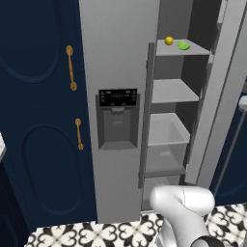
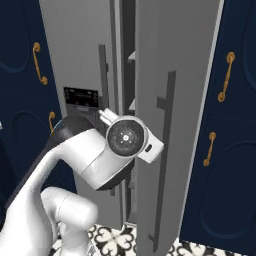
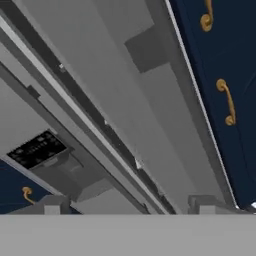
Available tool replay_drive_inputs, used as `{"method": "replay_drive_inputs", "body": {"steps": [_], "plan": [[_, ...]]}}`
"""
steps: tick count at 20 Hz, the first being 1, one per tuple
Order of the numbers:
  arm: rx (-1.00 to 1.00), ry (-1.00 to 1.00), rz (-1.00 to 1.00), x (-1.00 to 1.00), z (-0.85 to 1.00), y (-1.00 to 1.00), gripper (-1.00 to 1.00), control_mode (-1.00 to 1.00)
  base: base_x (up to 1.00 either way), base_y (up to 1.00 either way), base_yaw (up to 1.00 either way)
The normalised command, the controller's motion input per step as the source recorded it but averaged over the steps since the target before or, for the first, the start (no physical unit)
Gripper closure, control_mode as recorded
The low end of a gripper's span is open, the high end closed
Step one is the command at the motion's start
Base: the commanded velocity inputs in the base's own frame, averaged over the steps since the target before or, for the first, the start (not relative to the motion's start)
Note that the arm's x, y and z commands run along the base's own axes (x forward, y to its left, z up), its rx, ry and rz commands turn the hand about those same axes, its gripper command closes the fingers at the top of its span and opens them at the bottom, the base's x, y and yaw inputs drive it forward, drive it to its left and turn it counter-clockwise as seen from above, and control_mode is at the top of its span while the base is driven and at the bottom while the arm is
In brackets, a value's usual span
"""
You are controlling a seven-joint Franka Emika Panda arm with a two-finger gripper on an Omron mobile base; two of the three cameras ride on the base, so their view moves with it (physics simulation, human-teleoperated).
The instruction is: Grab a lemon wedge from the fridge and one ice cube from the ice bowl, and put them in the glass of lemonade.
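Two fruits on top fridge (image 1: pixel 120 58) shelf: green fruit (image 1: pixel 183 45) beside yellow fruit (image 1: pixel 169 41). My hand (image 3: pixel 127 207) released, empty.

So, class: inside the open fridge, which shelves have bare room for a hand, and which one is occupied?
The fridge's top shelf carries a small green fruit and a small yellow fruit side by side. The second shelf and third shelf below look bare, bordered by the grey side walls.

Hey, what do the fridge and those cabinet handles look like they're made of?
The fridge looks like brushed grey steel: flat, matte, uniform grey panels with dark bar handles. The cabinet handles look like polished brass: warm golden colour against the navy doors. It's a rendering, so both are only apparent.
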Motion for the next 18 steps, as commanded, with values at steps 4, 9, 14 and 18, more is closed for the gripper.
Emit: {"method": "replay_drive_inputs", "body": {"steps": [4,9,14,18], "plan": [[-0.33,0.13,-0.01,0.05,0.8,1.0,-1.0,-1.0,0.0,0.0,0.0],[-0.49,0.43,-0.12,0.84,-0.17,0.9,-1.0,-1.0,0.0,0.0,0.0],[-0.48,0.41,-0.17,1.0,-0.78,0.35,-1.0,-1.0,0.0,0.0,0.0],[-0.36,0.48,-0.14,1.0,-0.39,-0.07,-1.0,-1.0,0.0,0.0,0.0]]}}
